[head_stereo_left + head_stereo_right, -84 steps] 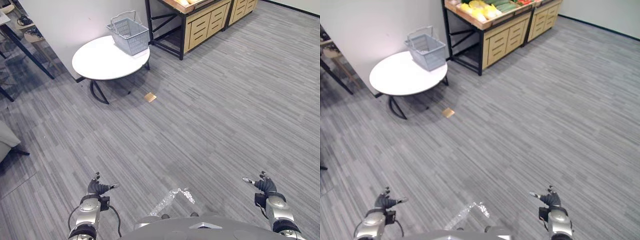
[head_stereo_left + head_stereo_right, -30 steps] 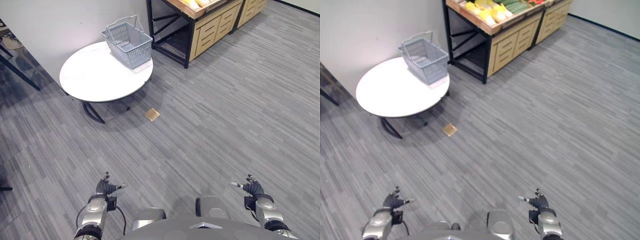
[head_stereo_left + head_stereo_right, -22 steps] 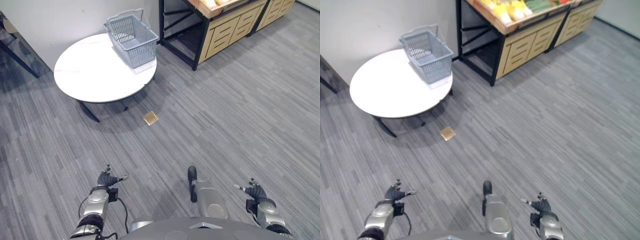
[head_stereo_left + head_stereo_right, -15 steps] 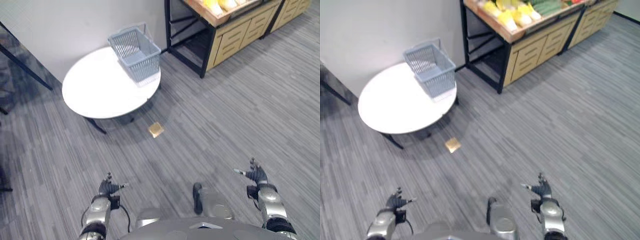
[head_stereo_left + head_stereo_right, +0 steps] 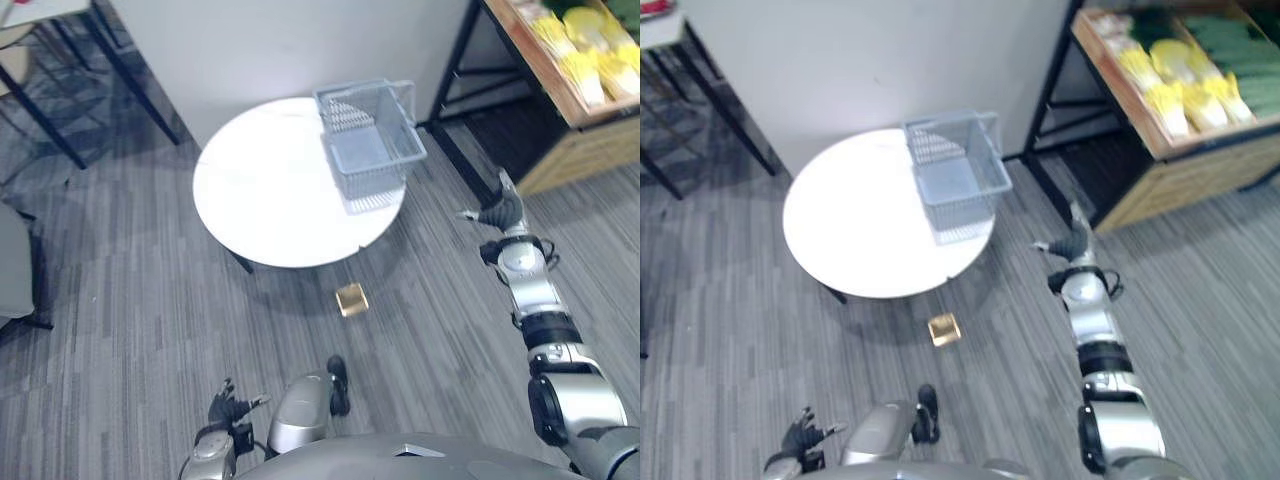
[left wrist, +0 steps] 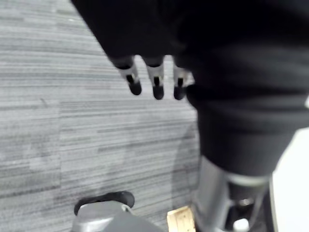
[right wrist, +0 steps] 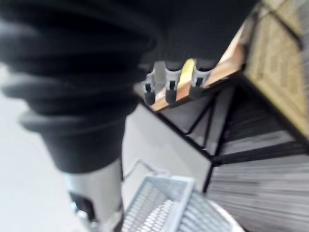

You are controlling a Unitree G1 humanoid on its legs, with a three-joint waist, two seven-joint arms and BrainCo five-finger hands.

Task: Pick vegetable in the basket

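Right of the grey wire basket, the right hand is hovering, fingers spread (left hand likewise, well apart).

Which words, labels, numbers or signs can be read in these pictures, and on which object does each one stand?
No text can be read.
The basket, the round white table, the wooden vegetable stand and the small tan square on the floor show no legible print.
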